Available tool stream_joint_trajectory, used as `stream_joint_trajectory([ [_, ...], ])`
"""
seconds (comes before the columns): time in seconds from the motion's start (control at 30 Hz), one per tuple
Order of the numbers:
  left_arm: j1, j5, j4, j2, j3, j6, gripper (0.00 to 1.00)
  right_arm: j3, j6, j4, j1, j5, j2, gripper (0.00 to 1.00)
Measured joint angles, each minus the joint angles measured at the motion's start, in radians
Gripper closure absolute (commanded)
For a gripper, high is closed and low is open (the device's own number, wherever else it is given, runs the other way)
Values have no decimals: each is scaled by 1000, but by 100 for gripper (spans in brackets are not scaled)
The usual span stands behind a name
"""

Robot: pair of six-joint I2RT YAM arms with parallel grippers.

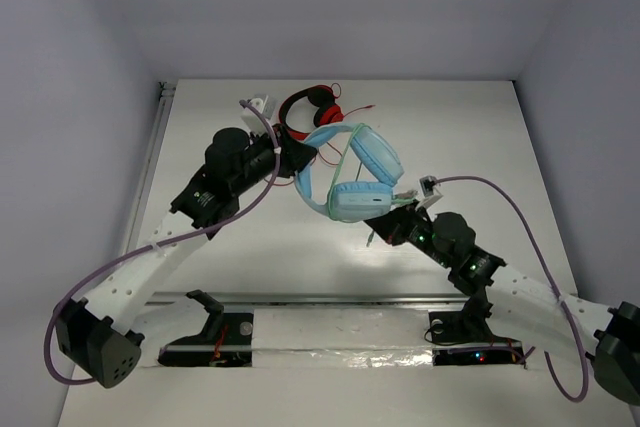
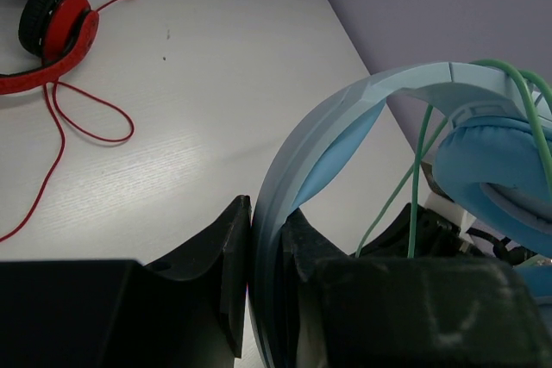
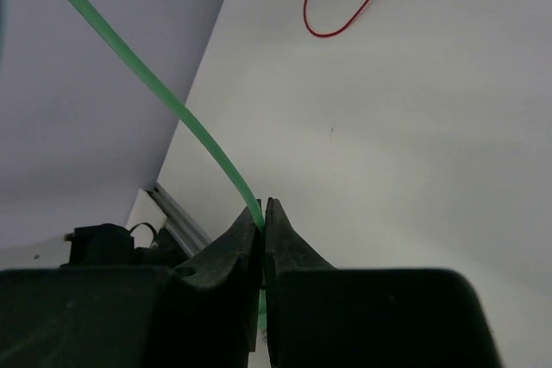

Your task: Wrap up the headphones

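White table [image 1: 470, 137] | my left gripper [image 2: 263, 239] clamps the headphones [image 1: 362, 175] by the headband [image 2: 345, 118], right gripper [image 3: 263, 217] pinches the cable [image 3: 164, 96] | wrap apparently well under way, little winding left.

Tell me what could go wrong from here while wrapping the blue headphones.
The right gripper pinches the thin green cable at its very tips; a pull could slip it free. The left gripper holds the headphones only by the headband, so they may swing. The red headphones lie close; cables could tangle.
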Motion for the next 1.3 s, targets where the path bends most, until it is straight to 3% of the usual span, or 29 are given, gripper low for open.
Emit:
stream_joint_trajectory([
  [0.47,-2,-189,221,82,-104,-170,100,-42,212,357,-2,-146,110,97],
  [0.83,-23,-309,359,132,-174,-221,100,-41,325,623,96,-147,263,96],
  [1.03,-95,-424,415,139,-221,-209,100,-12,389,730,120,-164,375,95],
  [1.3,-179,-573,531,121,-315,-211,100,-13,467,772,126,-126,338,90],
])
